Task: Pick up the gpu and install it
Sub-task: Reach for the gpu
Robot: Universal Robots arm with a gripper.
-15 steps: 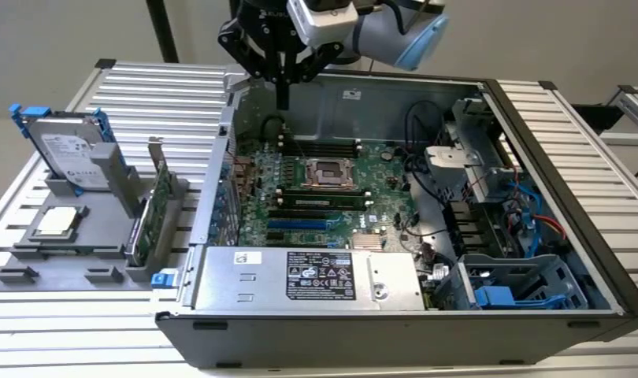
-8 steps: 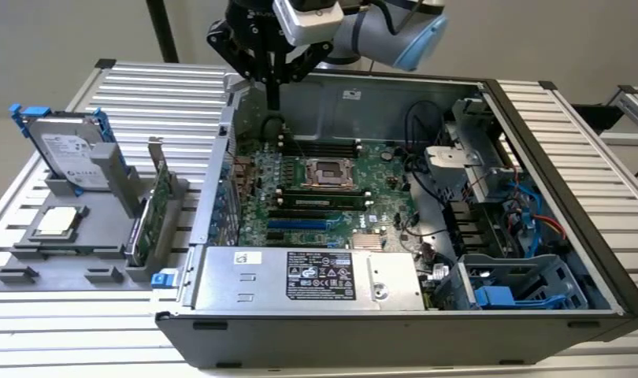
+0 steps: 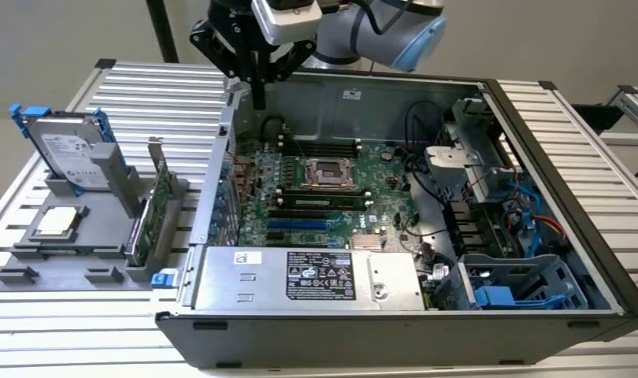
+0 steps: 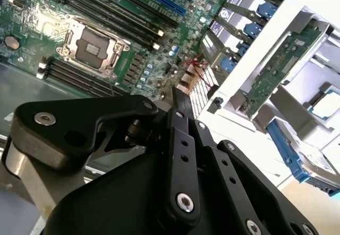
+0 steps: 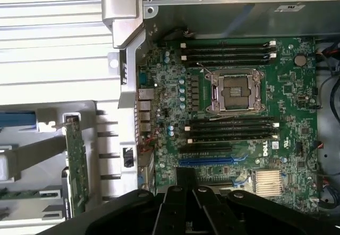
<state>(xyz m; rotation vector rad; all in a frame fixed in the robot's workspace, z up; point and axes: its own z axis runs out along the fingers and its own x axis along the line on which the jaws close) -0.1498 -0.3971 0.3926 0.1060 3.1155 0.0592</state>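
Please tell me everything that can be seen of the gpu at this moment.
The gpu is a thin, flat card with a green circuit board face. It stands on its long edge in a slot of the grey holder, on the exterior view's left, outside the computer case. Its silver metal bracket rises at one end. Only the holder touches it; the pincer hangs apart, over the case.

Bright, even light whitens the ribbed table (image 3: 140, 87), throws a patch of glare on the motherboard (image 4: 38, 21) in the second wrist view, and leaves the case wall (image 3: 330, 110) shaded.
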